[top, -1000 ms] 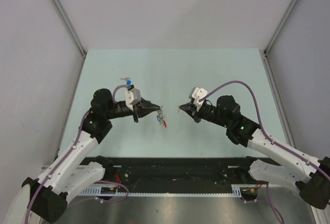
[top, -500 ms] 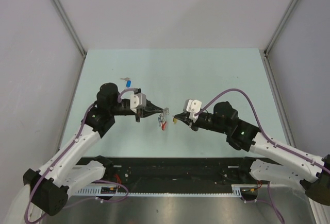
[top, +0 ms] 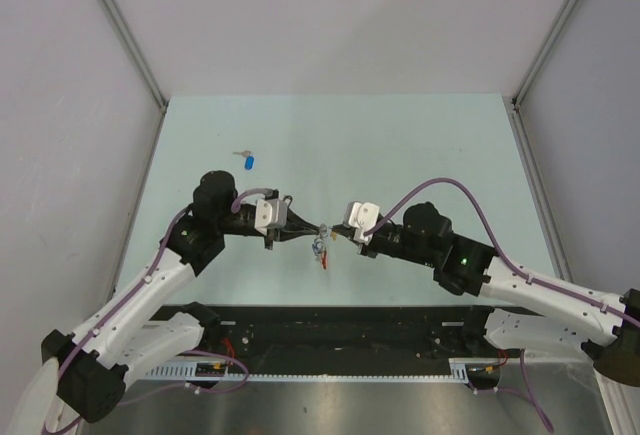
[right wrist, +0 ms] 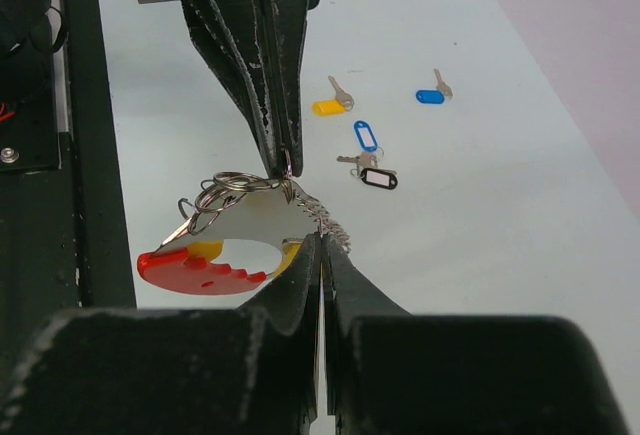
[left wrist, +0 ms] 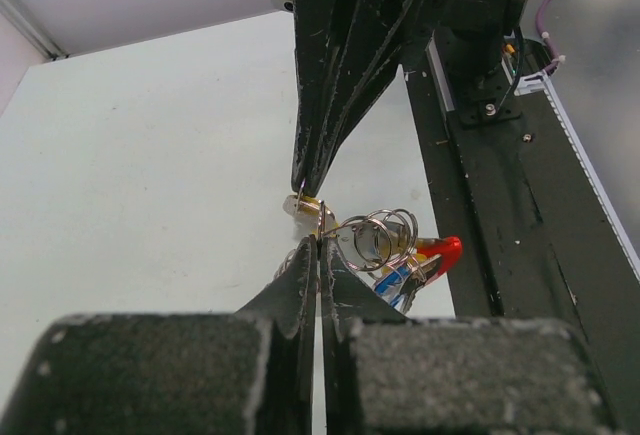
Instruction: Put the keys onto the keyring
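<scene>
As the arms have closed inward, the left gripper (top: pixel 318 227), clenched on the keyring (top: pixel 320 252), now meets the right gripper (top: pixel 337 235), pinched shut; the ring hangs between them over the table (top: pixel 430 145); threading seems next.

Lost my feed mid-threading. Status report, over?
Left tool shut on keyring. Right tool shut on brass key, tip at the ring. Four keys loose on table. Nothing in the way seen.

L hand (right wrist: pixel 283 155) pinches keyring (right wrist: pixel 190 271) by shut R hand (right wrist: pixel 320 245); 4 tagged keys (right wrist: pixel 365 137) beyond
</scene>
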Available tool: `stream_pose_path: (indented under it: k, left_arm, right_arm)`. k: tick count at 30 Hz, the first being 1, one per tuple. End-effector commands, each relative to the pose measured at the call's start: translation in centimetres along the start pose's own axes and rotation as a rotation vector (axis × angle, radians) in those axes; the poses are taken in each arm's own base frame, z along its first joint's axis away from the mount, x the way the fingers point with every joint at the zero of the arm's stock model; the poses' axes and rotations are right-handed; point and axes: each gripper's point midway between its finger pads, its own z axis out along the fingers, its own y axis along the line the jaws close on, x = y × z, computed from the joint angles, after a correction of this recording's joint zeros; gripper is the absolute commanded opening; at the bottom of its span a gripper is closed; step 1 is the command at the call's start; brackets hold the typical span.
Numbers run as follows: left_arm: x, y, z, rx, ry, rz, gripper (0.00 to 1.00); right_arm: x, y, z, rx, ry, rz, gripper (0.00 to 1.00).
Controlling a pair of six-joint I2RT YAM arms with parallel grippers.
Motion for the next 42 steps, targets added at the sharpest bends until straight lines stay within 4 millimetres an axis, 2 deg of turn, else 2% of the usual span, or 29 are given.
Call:
stream_pose_path:
  k: [1,10,42]
  left_arm:
    - [-1.4,-1.1,0.0,0.058,-0.052,0.093,0.0]
    - [-1.2,-1.2,0.1,0.068,-0.053,0.091,0.0]
    - [-1.6,-1.9,0.1,0.103,-0.068,0.096,0.0]
  right_arm:
    - [-2.9,-0.4,-0.4,0.011,-0.062,-0.032,0.0]
    - [-2.9,0.1,-1.1,0.004,-0.053,-0.044,0.0]
    - [-4.4,1.2,-1.0,-0.052,-0.097,-0.045,0.0]
